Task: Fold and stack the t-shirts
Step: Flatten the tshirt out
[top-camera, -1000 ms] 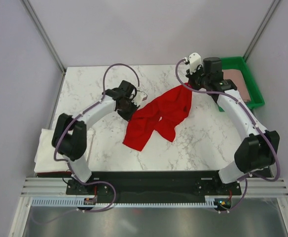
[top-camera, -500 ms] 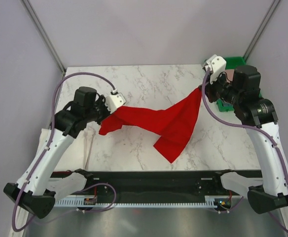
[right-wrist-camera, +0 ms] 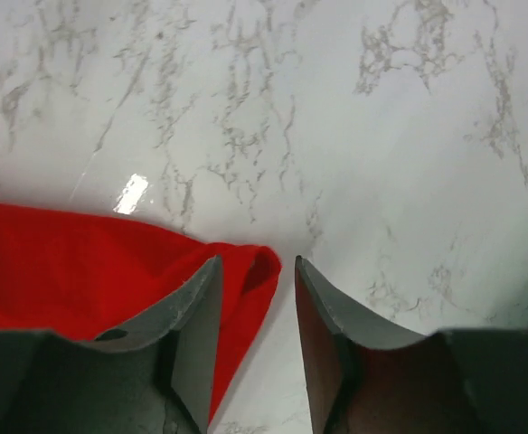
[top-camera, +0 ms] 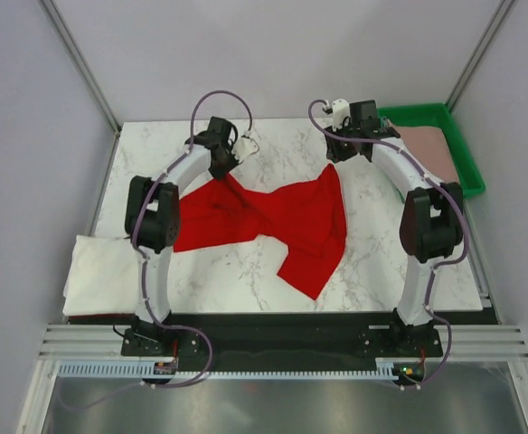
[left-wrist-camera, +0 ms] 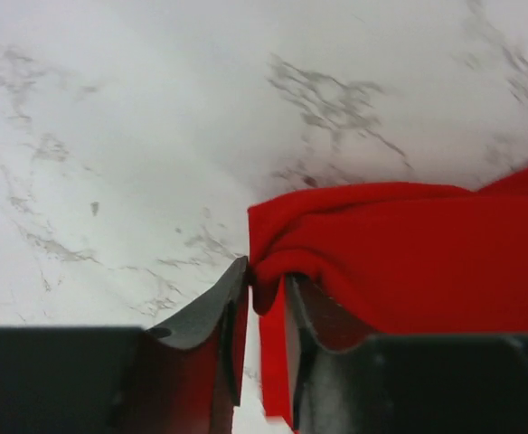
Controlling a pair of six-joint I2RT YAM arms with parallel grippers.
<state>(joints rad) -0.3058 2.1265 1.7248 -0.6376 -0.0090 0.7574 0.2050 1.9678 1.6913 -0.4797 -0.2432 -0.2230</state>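
The red t-shirt (top-camera: pixel 287 217) lies spread across the middle of the marble table, with one flap reaching toward the front. My left gripper (top-camera: pixel 231 172) is down at its far left corner. In the left wrist view the jaws (left-wrist-camera: pixel 266 280) stand slightly apart, and a fold of red cloth (left-wrist-camera: pixel 409 262) sits loosely between the tips. My right gripper (top-camera: pixel 336 155) is at the far right corner. It is open (right-wrist-camera: pixel 258 262), with the shirt's edge (right-wrist-camera: pixel 74 262) beside its left finger and its corner showing in the gap. A white t-shirt (top-camera: pixel 110 276) lies folded at the front left. A dusty-pink one (top-camera: pixel 431 149) lies in the tray.
A green plastic tray (top-camera: pixel 470 176) sits at the far right corner of the table, close to the right arm. Both arms reach to the far half of the table. Grey walls close in the sides and back.
The red shirt was stretched in the air between the two shut grippers. It now lies on the table, both arms have swung to the far side, and both sets of jaws have parted.
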